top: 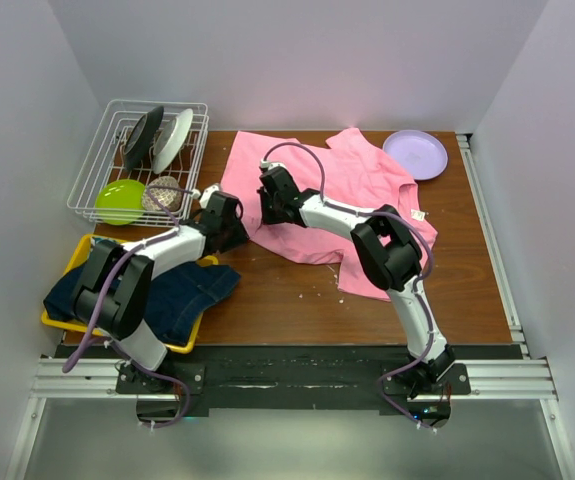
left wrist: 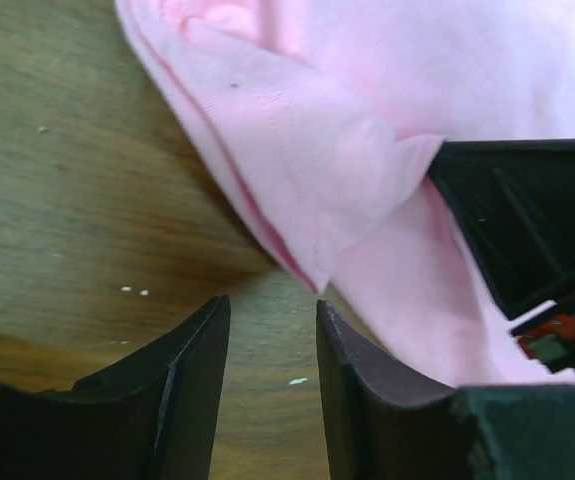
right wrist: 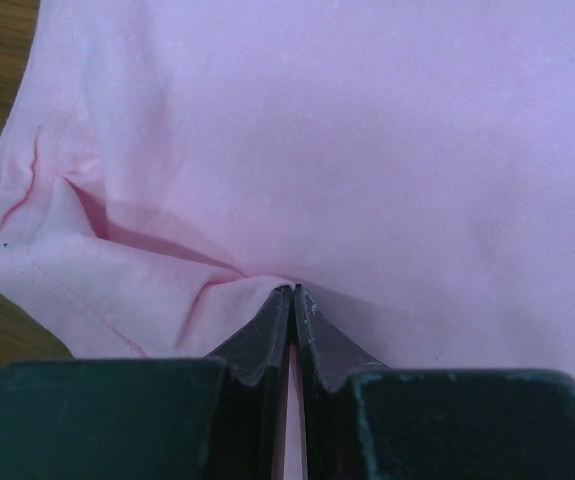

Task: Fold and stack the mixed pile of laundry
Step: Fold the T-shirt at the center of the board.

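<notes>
**Right hand [right wrist: 292,292] pinches pink T-shirt [top: 357,175]; left hand [left wrist: 272,310] released**

The T-shirt lies spread over the far middle of the desk [top: 297,295]. The right hand is clenched on a fold near its left edge. The left hand gapes over bare wood just beside that edge. A denim jacket [top: 182,290] drapes the yellow tray [top: 79,248] at the near left corner.

- Bare bench [top: 297,300] lies open at the lower centre and far right of the top view.
- The wire rack [top: 92,170] blocks the upper left, and the purple plate [top: 415,153] the upper right.
- The yellow tray [top: 79,252] with the denim jacket [top: 182,290] fills the lower left.
- The pink T-shirt [top: 357,170] covers the upper centre.
</notes>
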